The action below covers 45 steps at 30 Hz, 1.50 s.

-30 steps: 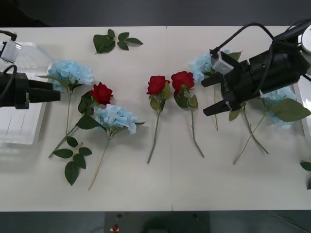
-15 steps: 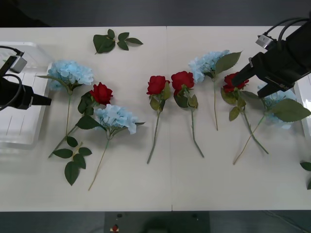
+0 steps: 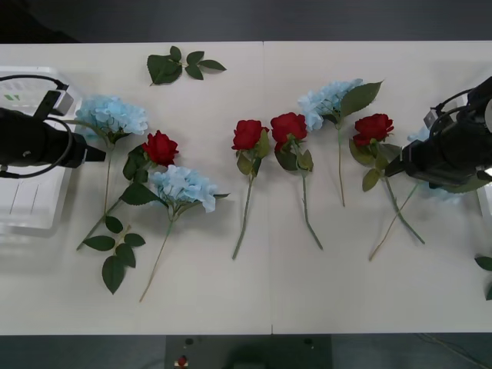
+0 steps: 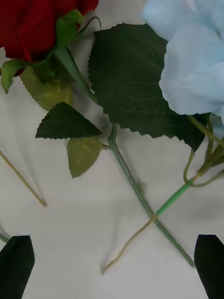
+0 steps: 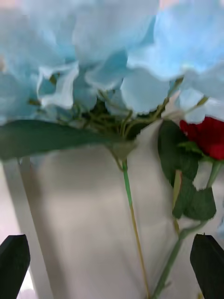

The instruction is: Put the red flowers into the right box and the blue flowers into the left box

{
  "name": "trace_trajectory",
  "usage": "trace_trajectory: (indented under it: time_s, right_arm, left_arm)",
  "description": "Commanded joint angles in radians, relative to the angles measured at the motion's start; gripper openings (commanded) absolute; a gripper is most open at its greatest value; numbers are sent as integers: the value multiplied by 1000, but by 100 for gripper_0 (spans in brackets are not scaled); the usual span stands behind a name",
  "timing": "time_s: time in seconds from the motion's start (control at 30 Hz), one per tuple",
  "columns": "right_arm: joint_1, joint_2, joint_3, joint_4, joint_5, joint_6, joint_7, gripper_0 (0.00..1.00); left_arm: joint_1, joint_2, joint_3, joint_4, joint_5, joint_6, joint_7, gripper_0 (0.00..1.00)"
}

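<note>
The white worktop (image 3: 231, 292) carried the flowers in a loose row across its middle, leaving a broad bare strip along the near edge and another along the far edge, broken only by a loose leaf sprig (image 3: 181, 65) at the far side. The left hand (image 3: 92, 154) hung at the worktop's left end, over the inner rim of the left box (image 3: 31, 207), with the leftmost blue flower (image 3: 113, 115) just beside its tips; in the left wrist view its black fingers (image 5: 14, 257) stood wide apart at the two corners, holding nothing, with that flower's stem (image 5: 130, 210) running between them. A red rose (image 3: 160, 147) and a second blue flower (image 3: 183, 187) lay close by, their leaves overlapping. Two more roses (image 3: 249, 134) (image 3: 289, 126) lay near the middle, well apart from either hand. The right hand (image 3: 393, 165) hovered near the right edge, its fingers (image 4: 212, 261) spread wide and empty over the crossed stems of a rose (image 3: 373, 127) and a blue flower (image 4: 196, 60). The right box (image 3: 486, 201) showed as a sliver of white rim at the right edge. No writing could be read.
</note>
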Motion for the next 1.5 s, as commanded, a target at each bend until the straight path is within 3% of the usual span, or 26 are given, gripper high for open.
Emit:
trace_trajectory:
  time_s: [0.03, 0.53, 0.63, 0.8, 0.83, 0.87, 0.93, 1.0, 1.5]
  right_arm:
    - [-18, 25, 24, 49, 7, -68, 4, 100]
    - [-18, 80, 93, 166, 22, -129, 15, 100]
    - [-18, 85, 105, 170, 25, -136, 12, 75]
    - [-18, 96, 130, 180, 33, -156, 4, 71]
    - [-18, 99, 134, 184, 34, -160, 4, 67]
    - [-18, 100, 137, 186, 34, -162, 4, 58]
    - [-20, 102, 139, 190, 34, -162, 4, 18]
    - [-20, 103, 139, 193, 36, -162, 4, 0]
    - [-86, 120, 139, 247, 24, -151, 36, 0]
  left_arm:
    - [-36, -22, 19, -10, -79, -29, 63, 100]
    - [-36, -108, 19, -7, -269, -46, 88, 100]
    - [-36, -134, 19, -2, -312, -51, 99, 100]
    - [-36, -168, 19, 44, -332, -86, 103, 100]
    - [-36, -177, 19, 61, -333, -97, 102, 100]
    - [-36, -185, 17, 73, -335, -106, 100, 100]
    - [-37, -196, 17, 90, -339, -120, 99, 100]
    - [-37, -197, 19, 96, -344, -123, 100, 100]
    - [-37, -240, 19, 139, -387, -166, 106, 100]
